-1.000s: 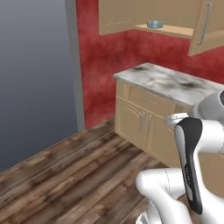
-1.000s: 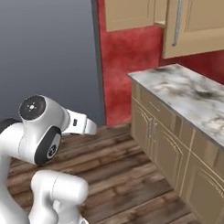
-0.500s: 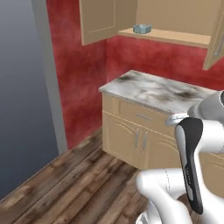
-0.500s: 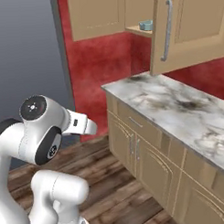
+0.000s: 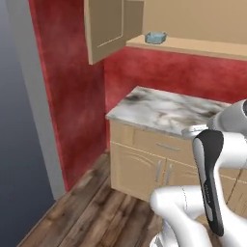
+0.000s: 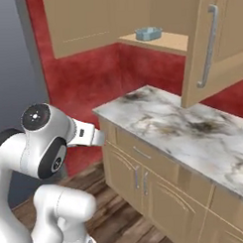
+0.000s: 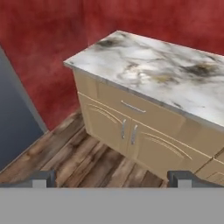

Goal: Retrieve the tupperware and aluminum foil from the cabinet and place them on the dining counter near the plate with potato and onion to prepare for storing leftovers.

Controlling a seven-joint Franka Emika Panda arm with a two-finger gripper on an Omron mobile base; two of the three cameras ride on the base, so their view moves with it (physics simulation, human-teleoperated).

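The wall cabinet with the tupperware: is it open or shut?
Open: the cabinet door stands swung out, baring the tupperware on its shelf.

Our two base cams sit behind the arm, left and right, both looking forward and a bit down at the open cabinet [image 5: 108, 29] with the tupperware [image 5: 156, 37] on its shelf, plus the marble wall counter [image 5: 164, 111] below. Hand cam looks down at that same counter [image 7: 162, 70] and wood floor [image 7: 74, 157], from fairly near.
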